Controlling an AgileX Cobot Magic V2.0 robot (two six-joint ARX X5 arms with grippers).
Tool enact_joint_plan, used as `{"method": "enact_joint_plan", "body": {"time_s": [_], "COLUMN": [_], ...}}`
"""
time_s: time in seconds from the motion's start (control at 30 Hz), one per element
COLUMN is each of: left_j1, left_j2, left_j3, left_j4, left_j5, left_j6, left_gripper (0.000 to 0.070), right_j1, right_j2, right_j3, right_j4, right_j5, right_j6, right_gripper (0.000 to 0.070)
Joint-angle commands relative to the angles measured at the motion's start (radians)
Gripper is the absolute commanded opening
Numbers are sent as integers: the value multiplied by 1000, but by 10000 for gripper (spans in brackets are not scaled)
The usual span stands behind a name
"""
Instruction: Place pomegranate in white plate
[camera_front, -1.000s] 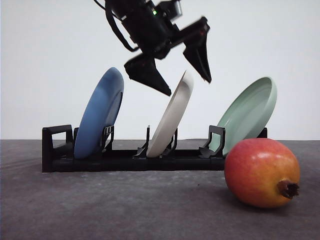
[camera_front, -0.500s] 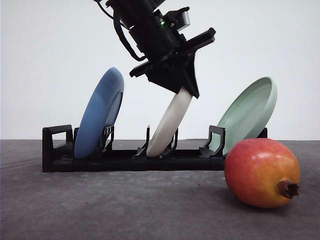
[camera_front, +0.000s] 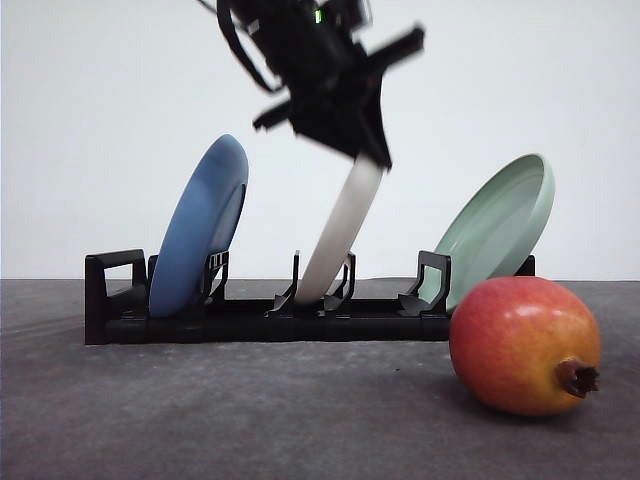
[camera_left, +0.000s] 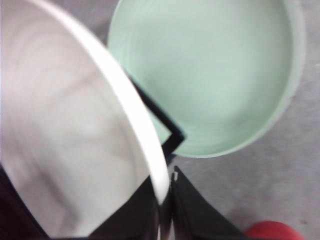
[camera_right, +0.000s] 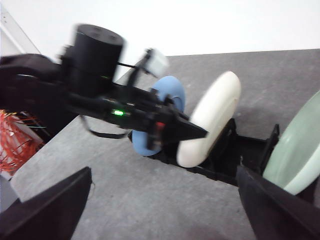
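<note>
Pomegranate: you will find it lying on the dark grey table in the front view, at the near right, clear of both arms. Its brown calyx faces right and slightly toward the camera. It sits in front of the right end of the black plate rack, just below the pale green plate. A red sliver of it also shows at the edge of the left wrist view.

White plate: standing on edge in the middle slot of the rack, leaning right. The blue plate stands in the left slot, the pale green plate in the right slot.

Left gripper: positioned at the upper rim of the white plate. Your left wrist view shows the plate's rim running down between the two black fingers, which are nearly together with the rim pinched between them. The front view is motion-blurred at this point.

Right gripper: your right wrist view shows its two dark fingers spread wide apart, holding nothing, looking over the rack from a distance. The same view shows the left arm reaching to the white plate.
</note>
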Motion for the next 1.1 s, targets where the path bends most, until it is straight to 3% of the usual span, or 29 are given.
{"method": "enact_joint_plan", "body": {"time_s": [0.0,0.23,0.53,0.77,0.93,1.07], "left_j1": [-27,-85,-233,-424,-564,-632], "left_j2": [-45,-234,-446,-470,-470,-470], "left_j3": [24,24,24,2,-120,-274], "left_j4": [14,-100,-457,-624,-600,-481], "left_j5": [10,11,-3,-214,-368,-495], "left_j6": [2,4,17,5,-35,-47], "left_gripper": [0,0,0,0,0,0], "right_j1": [1,1,1,1,1,1], "right_j2": [5,5,5,4,4,4], "right_j3": [18,18,18,18,18,18], "right_j4": [9,9,8,8,-1,-33], "right_j5": [12,14,10,10,9,9], "right_j6": [-8,-7,0,1,5,7], "right_gripper": [590,589,590,590,590,589]}}
